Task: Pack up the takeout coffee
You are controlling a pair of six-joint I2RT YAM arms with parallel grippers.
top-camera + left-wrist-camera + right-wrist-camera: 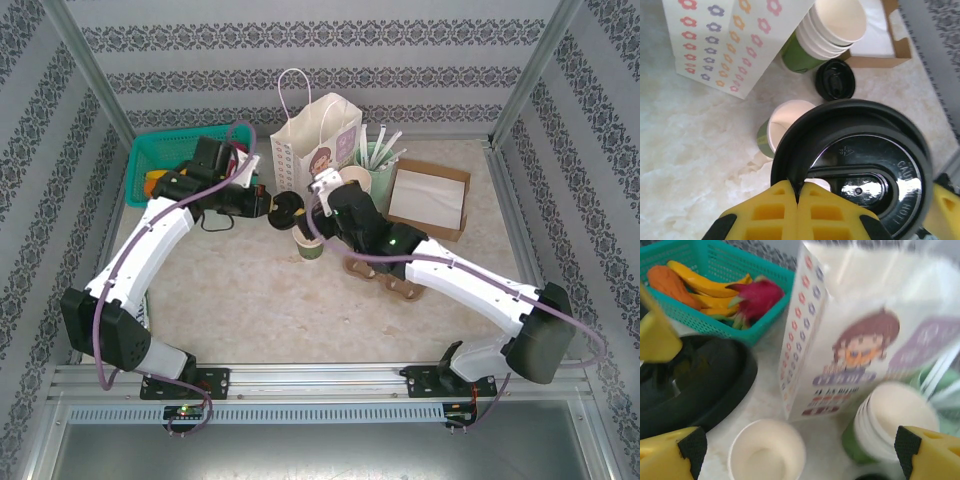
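The left hand (797, 197) pinched the lid (286, 211); the right hand (797, 445) gaped wide. The lid needed centring, level, over the cup (310, 247) at five o'clock.

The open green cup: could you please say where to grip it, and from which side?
Probably its side wall just below the rim, from the near right: the cup stands upright, the black lid is held at its far left and the paper bag stands behind, crowding those sides.
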